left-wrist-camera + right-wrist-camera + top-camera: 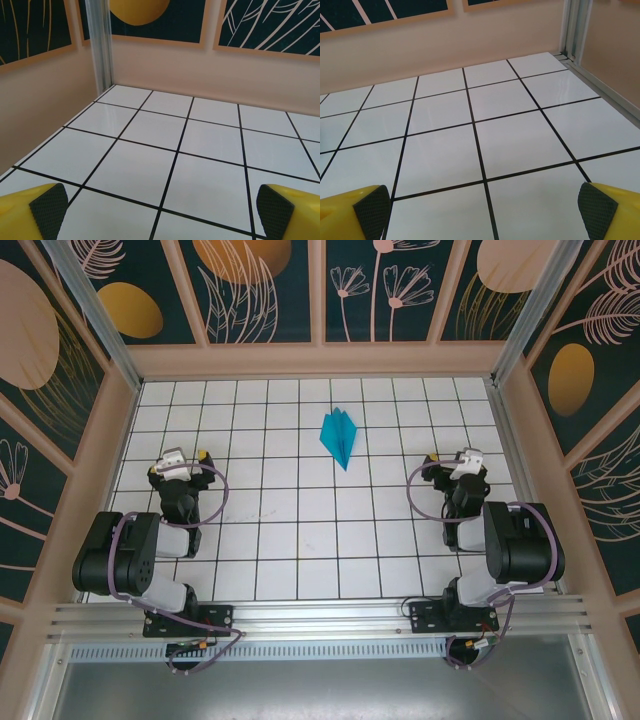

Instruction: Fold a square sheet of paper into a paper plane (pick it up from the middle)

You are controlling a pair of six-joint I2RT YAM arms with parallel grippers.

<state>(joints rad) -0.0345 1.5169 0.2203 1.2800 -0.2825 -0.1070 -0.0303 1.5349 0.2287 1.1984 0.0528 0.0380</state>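
The left pincer (181,461) stands wide open and holds nothing. In the left wrist view (160,212) its two yellow fingers sit at the bottom corners, each faced with a black pad (49,207) of fine diamond-knurled rubber, with bare tiles between them. The right pincer (458,464) is likewise spread wide and empty; the right wrist view (480,212) shows the same yellow fingers and dark textured pads (594,210) far apart.

Both pincers hover low over the counter (300,530), a glossy white surface ruled into square tiles by thin black lines. Each arm is folded back on itself: the bulky black joint sits near the front edge, and the forearm reaches forward so that the wrist points toward the far wall. A purple cable (218,502) loops beside the left wrist, and another (418,488) loops beside the right.

The paper plane (339,437) lies flat on the counter between the two arms and farther back, well apart from both pincers. It is a slim dart of bright cyan-blue paper with a centre crease and two wings; its sharp tip points toward the near edge and its wider tail toward the far wall.

Peach-coloured walls (320,360) carrying dark panels with leaf and flower patterns enclose the counter, and a ribbed metal post (101,45) stands in the corner.
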